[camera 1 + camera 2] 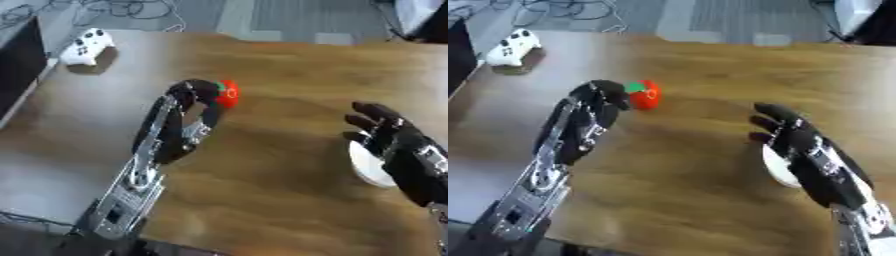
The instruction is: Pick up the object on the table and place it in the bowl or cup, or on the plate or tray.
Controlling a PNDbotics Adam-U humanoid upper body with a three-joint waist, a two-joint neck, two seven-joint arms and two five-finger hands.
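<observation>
Slippage is the main risk: the left hand (598,102) curls its fingers at the near side of the red tomato-like object (646,95) on the worktop (289,70), still above and short of it, so it could close on air. The right hand (785,131) hovers relaxed and empty over the white plate (367,165), blocking the drop spot.

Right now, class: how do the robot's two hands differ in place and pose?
The left hand reaches to mid-table with fingers curled at the red object; the right hand hangs nearer, fingers spread, holding nothing. The left is over bare wood; the right is above the white plate. Both are black.
</observation>
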